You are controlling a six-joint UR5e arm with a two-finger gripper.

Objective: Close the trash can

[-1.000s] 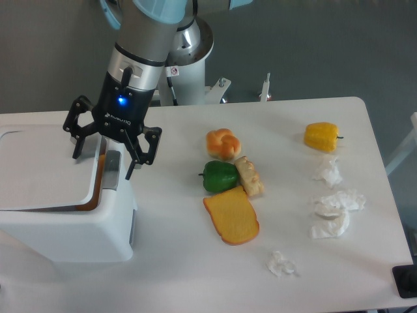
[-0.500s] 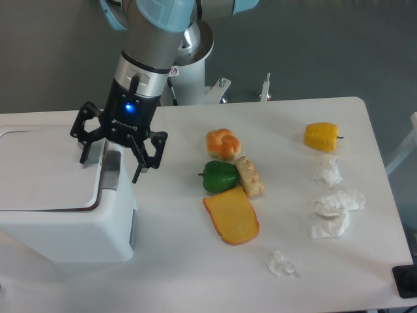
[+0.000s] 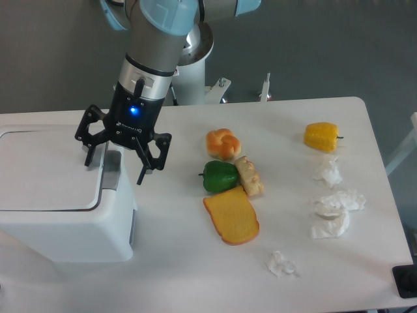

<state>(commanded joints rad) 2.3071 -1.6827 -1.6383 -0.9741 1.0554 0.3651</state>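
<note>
Grey wall and floor sit behind a white table (image 3: 195,261). You see the bin (image 3: 65,222) at the table's left edge, with its lid (image 3: 45,171) lying flat on the body and no gap visible along the near seam. The grey latch (image 3: 112,171) sits at the lid's right edge.

The gripper (image 3: 122,163) hangs directly over the latch, with its jaws spread wide and grasping nothing. One finger is over the lid and the other is past the bin's right side. You cannot tell from this view whether any finger touches the plastic.

Judge the lid as down, but treat the latch as unconfirmed, since the view does not show whether it has caught.

Risks from here:
- If you lift away with a fingertip under the lid rim or latch, you may pull the lid open again.
- If you press down off-centre, you may tip or slide the bin, because it stands close to the table edge.
- If you swing right at low height, you may strike the bread roll (image 3: 223,143), green pepper (image 3: 219,176) or toast (image 3: 232,223) nearby.

The yellow pepper (image 3: 322,136) and crumpled tissues (image 3: 336,212) lie well apart on the right.
</note>
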